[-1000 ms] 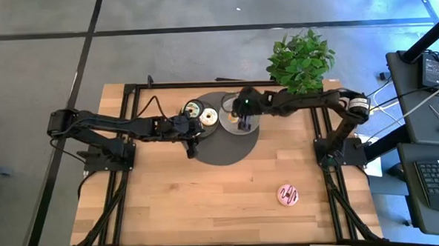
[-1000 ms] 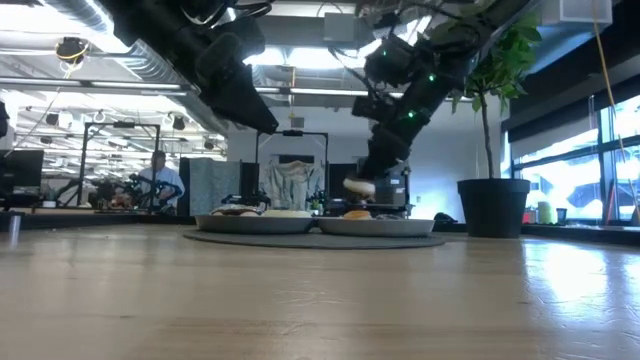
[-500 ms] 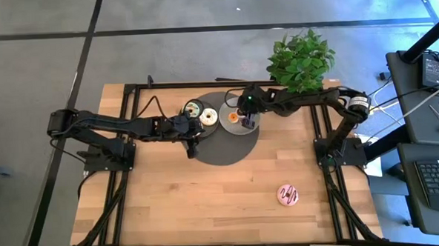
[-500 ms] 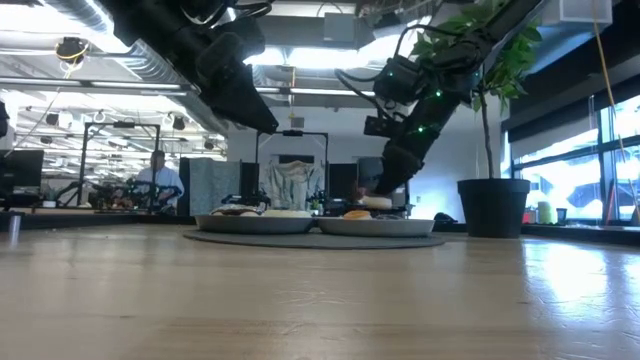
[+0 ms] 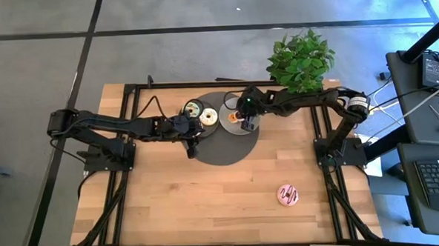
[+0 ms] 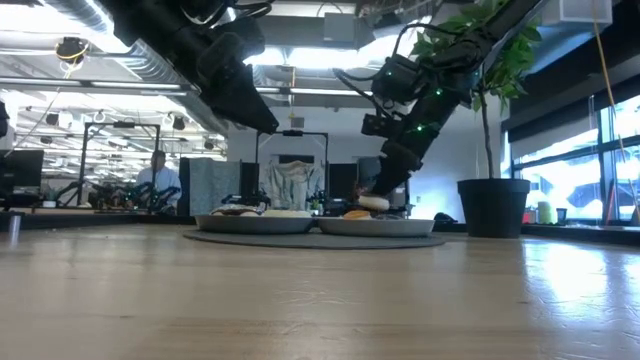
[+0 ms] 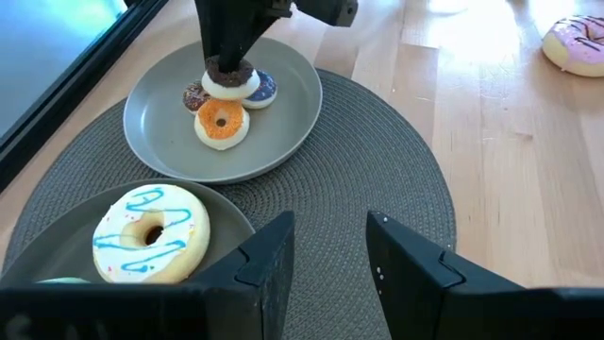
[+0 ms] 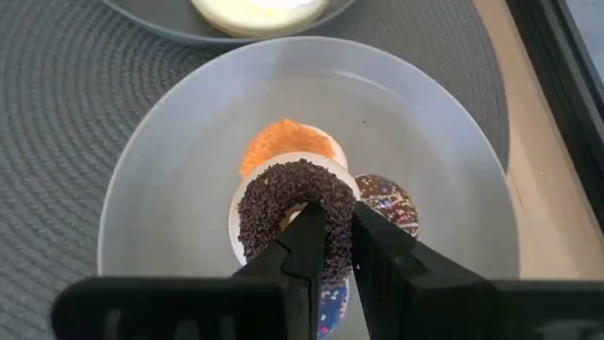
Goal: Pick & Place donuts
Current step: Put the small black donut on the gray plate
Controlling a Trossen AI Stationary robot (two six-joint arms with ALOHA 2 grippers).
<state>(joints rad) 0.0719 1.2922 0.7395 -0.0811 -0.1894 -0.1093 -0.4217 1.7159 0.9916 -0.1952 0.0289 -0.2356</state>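
The chocolate sprinkled donut (image 8: 294,203) is in my right gripper (image 8: 332,247), low over the right grey plate (image 8: 179,161). Beside it on that plate are the orange donut (image 7: 222,126), the purple one (image 7: 266,90) and the dark brown one (image 7: 192,95). The left plate (image 7: 226,212) carries a white donut with blue squiggles (image 7: 151,236) and the white-green donut (image 5: 194,109). The pink donut (image 5: 288,196) lies alone on the wood near the table's near right corner. My left gripper (image 7: 330,264) is open above the round dark mat (image 5: 224,149), near the left plate. My right gripper pinches one side of the chocolate donut's ring (image 8: 335,236), one finger (image 8: 310,227) in the hole and the other (image 8: 370,231) outside. The fingers come from above, slanting down. The donut sits flat over the small donuts; whether it rests on them I cannot tell.
Both plates stand side by side on the dark woven mat (image 7: 377,161) toward the table's far edge. A potted plant (image 5: 300,59) stands at the far right corner. Bare wood (image 5: 208,198) fills the near half of the table. A person shows far off in the room (image 6: 158,178).
My right gripper has come down with the chocolate donut, from clear above the right plate to just over the small donuts on it, and has stayed shut on it. In the last half second it has barely moved.
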